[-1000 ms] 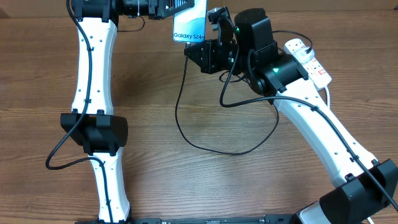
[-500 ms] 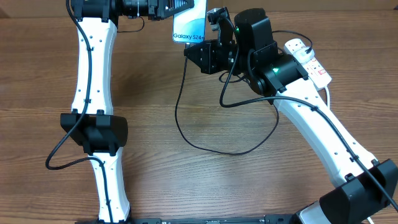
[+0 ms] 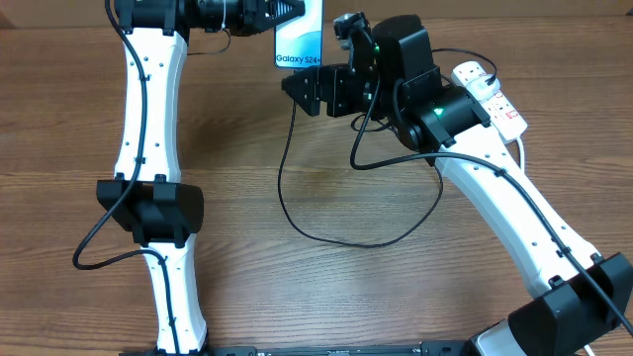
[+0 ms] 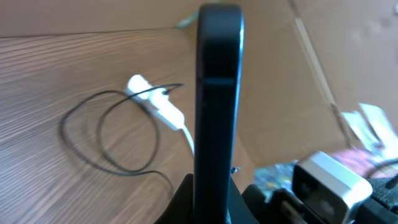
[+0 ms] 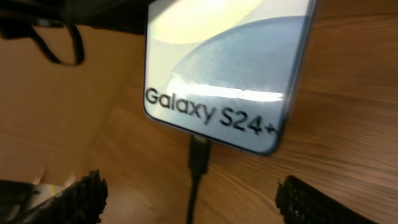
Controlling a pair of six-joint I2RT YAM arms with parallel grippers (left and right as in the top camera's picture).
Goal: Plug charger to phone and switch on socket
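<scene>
My left gripper [image 3: 282,18] is shut on the phone [image 3: 300,42], holding it off the table at the far edge. In the left wrist view the phone [image 4: 219,93] shows edge-on between the jaws of the left gripper [image 4: 214,208]. The phone's lit screen [image 5: 230,68] reads "Galaxy S24+". The charger's connector [image 5: 199,155] sits in the phone's lower edge. My right gripper [image 5: 193,190] is open, its fingers standing wide on either side of the cable without touching it. The black charger cable [image 3: 346,240] loops over the table toward the white socket [image 3: 490,94].
The socket [image 4: 155,102] and the cable loop [image 4: 112,137] lie on the wooden table [image 3: 376,297]. A cardboard wall [image 4: 280,93] stands behind the table. The right arm [image 3: 495,188] crosses over part of the cable.
My right gripper has opened and let go of the connector, which stays in the phone. The left gripper has turned the phone slightly.
</scene>
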